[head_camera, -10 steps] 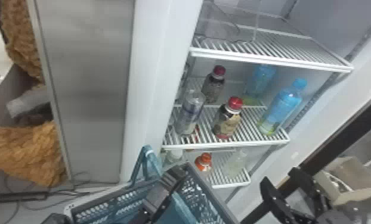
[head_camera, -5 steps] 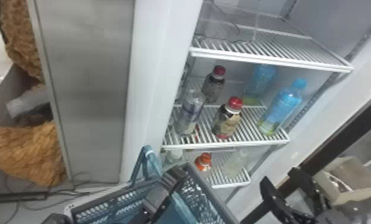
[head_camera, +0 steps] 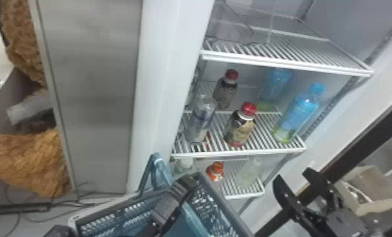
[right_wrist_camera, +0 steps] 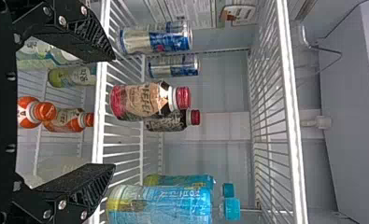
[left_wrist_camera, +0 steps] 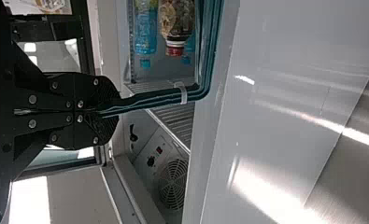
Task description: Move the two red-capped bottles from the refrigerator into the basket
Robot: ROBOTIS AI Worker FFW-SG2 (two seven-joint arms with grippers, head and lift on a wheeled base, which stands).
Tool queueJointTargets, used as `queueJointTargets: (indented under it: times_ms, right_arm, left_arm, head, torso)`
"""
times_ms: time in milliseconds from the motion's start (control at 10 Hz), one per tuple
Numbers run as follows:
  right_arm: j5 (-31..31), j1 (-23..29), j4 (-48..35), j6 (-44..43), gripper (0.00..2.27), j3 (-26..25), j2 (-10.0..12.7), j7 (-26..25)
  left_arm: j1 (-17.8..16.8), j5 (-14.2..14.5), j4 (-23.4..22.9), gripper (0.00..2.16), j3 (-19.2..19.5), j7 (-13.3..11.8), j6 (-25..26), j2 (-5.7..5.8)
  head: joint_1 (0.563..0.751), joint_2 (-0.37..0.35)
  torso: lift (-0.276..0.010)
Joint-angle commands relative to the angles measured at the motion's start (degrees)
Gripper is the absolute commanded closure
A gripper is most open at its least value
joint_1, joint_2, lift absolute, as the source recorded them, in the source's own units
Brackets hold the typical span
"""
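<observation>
Two red-capped bottles stand upright on the refrigerator's middle shelf, the front bottle [head_camera: 240,129] and the rear bottle [head_camera: 225,91]. My left gripper [head_camera: 186,186] holds the blue basket [head_camera: 132,214] by its handle in front of the shelves; in the left wrist view the left gripper [left_wrist_camera: 113,109] is shut on the basket handle [left_wrist_camera: 159,97]. My right gripper [head_camera: 294,180] is open, at the right of the lower shelves. In the right wrist view the right gripper [right_wrist_camera: 112,112] has its fingers apart, with the front bottle [right_wrist_camera: 138,100] beyond, overlapping the rear bottle [right_wrist_camera: 166,122].
Silver-blue cans [right_wrist_camera: 156,37] stand left of the red-capped bottles, blue bottles [head_camera: 299,115] right. Orange-capped bottles [head_camera: 215,171] are on the shelf below. The wire shelf [head_camera: 286,63] spans above, and the refrigerator's white side [head_camera: 170,78] rises at the left.
</observation>
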Motion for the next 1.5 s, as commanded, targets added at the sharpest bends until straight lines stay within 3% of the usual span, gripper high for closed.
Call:
queueJointTargets:
  times_ms: [0,700,1400]
  right_arm:
    - [2.17,-2.37,0.21,2.43,0.21,0.11,0.56,-0.45]
    - [5.82,-12.92,4.71,7.07,0.21,3.08,0.47,-2.29]
    - [8.68,-20.65,8.92,11.57,0.21,6.85,-2.16,-3.26]
  left_arm:
    - [-0.01,0.00,0.02,1.20,0.00,-0.03,-0.04,-0.01]
    - [-0.15,0.00,0.02,1.20,0.00,-0.03,0.10,0.17]
    - [-0.01,0.23,0.02,1.20,0.00,-0.03,-0.04,0.25]
  head:
    - [0.695,-0.350]
    - [0.695,-0.350]
    - [0.695,-0.350]
  torso:
    - [0.000]
    - [0.000]
    - [0.000]
